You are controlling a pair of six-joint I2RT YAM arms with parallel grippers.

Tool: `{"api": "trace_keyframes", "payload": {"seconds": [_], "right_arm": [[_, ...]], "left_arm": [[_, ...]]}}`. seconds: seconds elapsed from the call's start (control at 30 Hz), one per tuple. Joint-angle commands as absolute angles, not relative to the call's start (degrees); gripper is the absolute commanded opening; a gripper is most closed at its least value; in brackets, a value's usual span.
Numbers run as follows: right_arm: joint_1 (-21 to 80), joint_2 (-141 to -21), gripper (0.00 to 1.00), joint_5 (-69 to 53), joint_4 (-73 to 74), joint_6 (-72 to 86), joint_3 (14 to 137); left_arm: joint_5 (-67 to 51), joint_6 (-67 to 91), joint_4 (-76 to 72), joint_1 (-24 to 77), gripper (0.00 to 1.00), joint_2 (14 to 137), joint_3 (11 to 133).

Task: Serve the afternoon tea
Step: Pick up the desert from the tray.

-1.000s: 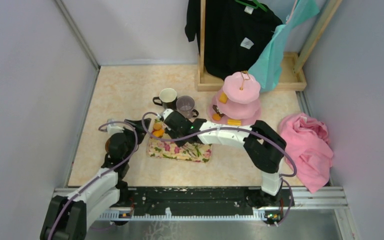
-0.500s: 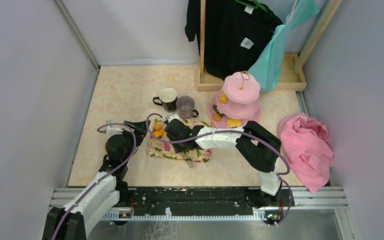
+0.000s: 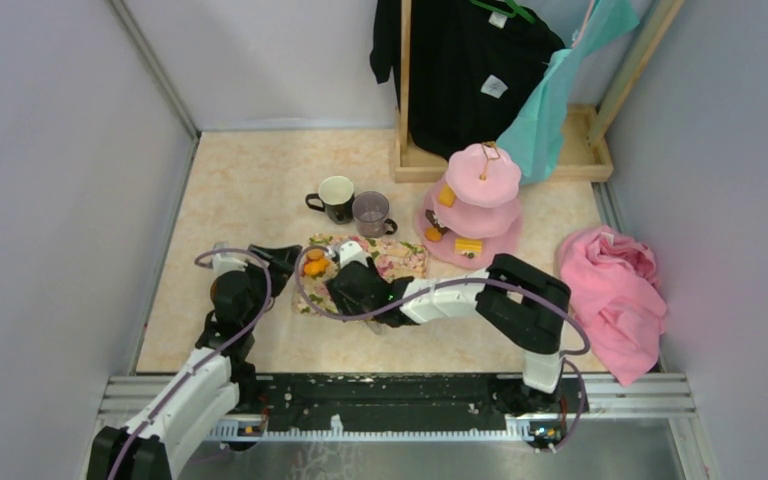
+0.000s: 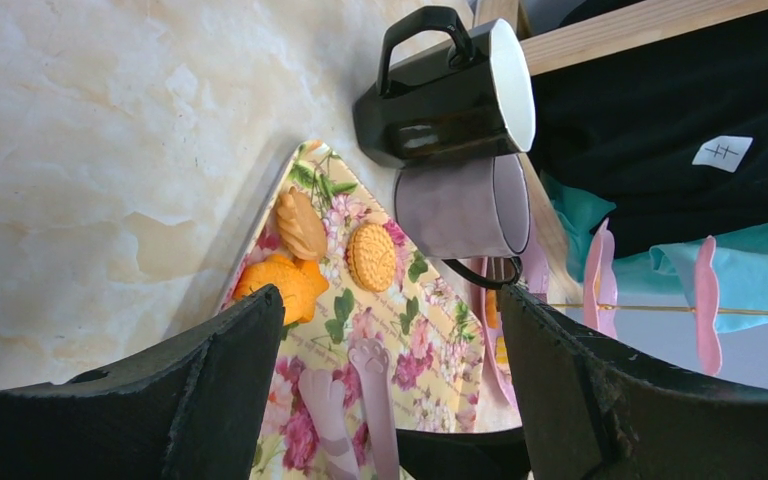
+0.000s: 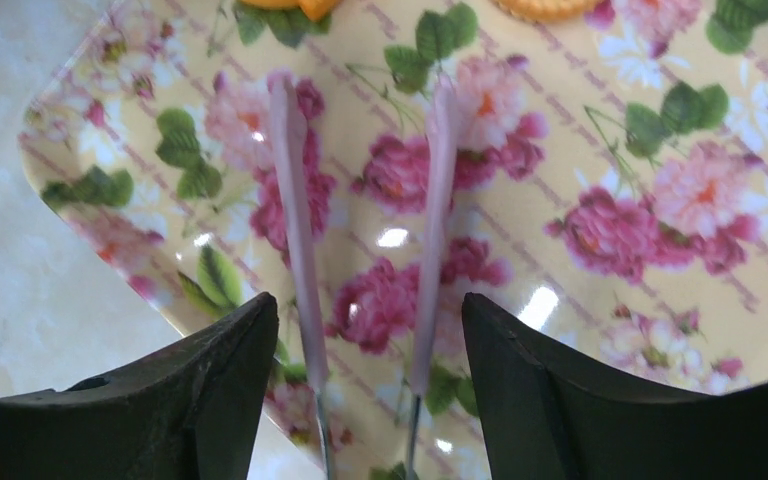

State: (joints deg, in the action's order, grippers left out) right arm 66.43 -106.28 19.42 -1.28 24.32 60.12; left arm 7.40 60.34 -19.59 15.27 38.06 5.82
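- Since the right gripper (image 5: 365, 330) stands spread, fingers clear of both arms of the pink tongs (image 5: 297, 200), those lie loose on the flowered tray (image 5: 660, 150).
- Left gripper (image 4: 390, 330) gapes empty, aimed at the biscuit (image 4: 372, 256) and orange snack (image 4: 280, 282).
- Black mug (image 4: 440, 90) and smoky mug (image 4: 455, 205) sit at the tray's twelve o'clock, pink stand (image 3: 483, 190) at two.

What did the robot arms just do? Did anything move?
The right arm pulled back toward its base across the flowery tray. The right fingers opened wide, and the pink tongs now lie on the tray between them, so it seems to have let them go. The left fingers, snacks, black mug, smoky mug and pink stand stayed put.
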Motion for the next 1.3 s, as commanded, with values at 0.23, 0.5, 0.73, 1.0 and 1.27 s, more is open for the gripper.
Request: {"api": "trace_keyframes", "payload": {"seconds": [0.23, 0.5, 0.73, 1.0, 1.27], "right_arm": [[69.14, -97.14, 0.69, 24.19, -15.62, 21.43, 44.15], [70.3, -99.37, 0.64, 22.65, -20.48, 20.04, 42.39], [70.52, -99.29, 0.47, 21.3, -22.54, 20.63, 40.9], [70.64, -98.61, 0.32, 19.41, -22.93, 20.83, 40.62], [70.74, -96.49, 0.31, 18.04, -22.28, 21.04, 40.9]], "left_arm": [[4.3, 57.62, -20.58, 15.38, 0.85, 36.52, 3.91], [5.12, 56.41, -18.67, 15.38, 0.85, 34.29, 4.06], [6.42, 55.78, -17.26, 15.38, 0.86, 32.02, 3.61], [7.26, 55.89, -15.95, 15.38, 0.86, 30.76, 3.6], [8.26, 56.25, -15.12, 15.38, 0.86, 29.18, 3.45]]}}
